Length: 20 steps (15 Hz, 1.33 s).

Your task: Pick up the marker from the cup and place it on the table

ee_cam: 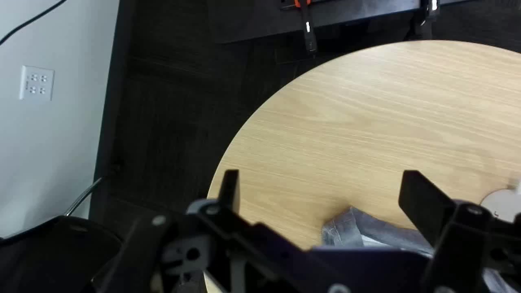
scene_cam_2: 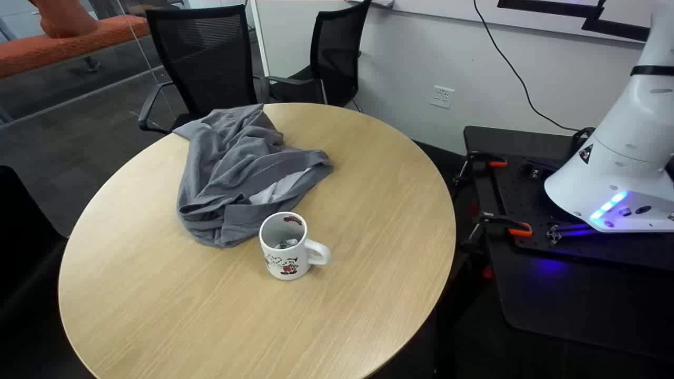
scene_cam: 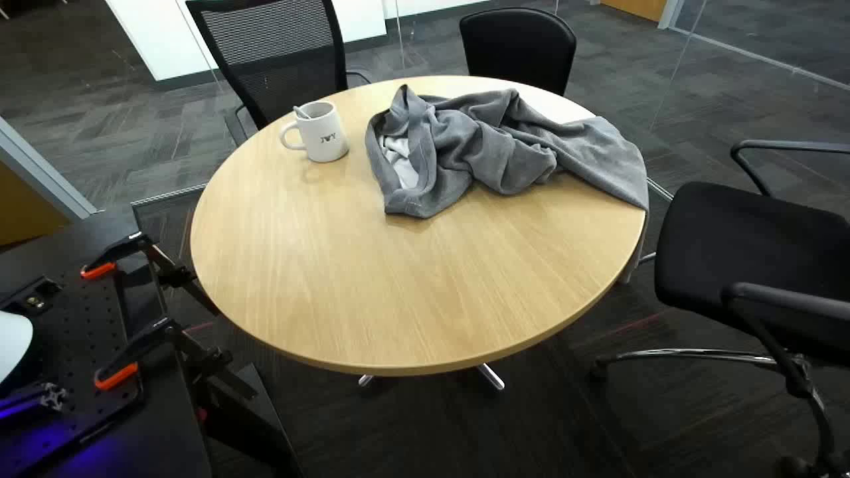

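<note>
The cup is a white mug standing upright on the table, in both exterior views (scene_cam: 325, 141) (scene_cam_2: 279, 265). Part of it shows at the right edge of the wrist view (ee_cam: 502, 205). The marker (scene_cam: 301, 113) leans inside the cup, its tip just above the rim. In an exterior view only small greyish bits (scene_cam_2: 287, 243) show inside the cup. The round wood-grain table (scene_cam: 398, 285) also shows in the wrist view (ee_cam: 366, 122). My gripper (ee_cam: 320, 179) is open and empty, high above the table, with the cup off to its right in the wrist view. Neither exterior view shows the gripper.
A crumpled grey garment (scene_cam: 478, 146) lies on the table beside the cup and hangs over the edge. Black chairs (scene_cam: 518, 50) stand around the table. The arm's white base (scene_cam_2: 611, 179) sits on a black stand (scene_cam_2: 553, 295) with clamps beside the table.
</note>
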{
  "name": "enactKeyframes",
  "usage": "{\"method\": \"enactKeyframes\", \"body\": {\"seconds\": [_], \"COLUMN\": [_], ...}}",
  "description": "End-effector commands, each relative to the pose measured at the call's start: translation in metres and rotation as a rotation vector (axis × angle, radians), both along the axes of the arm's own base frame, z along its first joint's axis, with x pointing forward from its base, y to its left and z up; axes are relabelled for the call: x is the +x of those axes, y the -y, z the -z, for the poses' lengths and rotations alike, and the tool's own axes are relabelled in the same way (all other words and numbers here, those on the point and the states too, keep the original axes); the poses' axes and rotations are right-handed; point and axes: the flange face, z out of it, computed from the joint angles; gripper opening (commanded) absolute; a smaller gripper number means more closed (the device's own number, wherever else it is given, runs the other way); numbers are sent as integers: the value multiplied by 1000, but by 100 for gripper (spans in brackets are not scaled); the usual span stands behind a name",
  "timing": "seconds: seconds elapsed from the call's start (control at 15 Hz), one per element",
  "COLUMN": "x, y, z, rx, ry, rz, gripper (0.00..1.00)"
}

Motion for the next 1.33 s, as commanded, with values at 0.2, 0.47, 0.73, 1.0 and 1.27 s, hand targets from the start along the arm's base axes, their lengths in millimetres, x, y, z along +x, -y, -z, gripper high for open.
{"method": "enactKeyframes", "body": {"seconds": [0.2, 0.47, 0.73, 1.0, 1.27], "x": [0, 2, 15, 35, 58], "y": [0, -6, -34, -69, -97], "z": [-1, -1, 7, 24, 46], "rx": [0, 8, 50, 118, 230], "ry": [-1, 10, 28, 56, 105], "rz": [0, -5, -1, 39, 104], "gripper": [100, 100, 100, 100, 100]}}
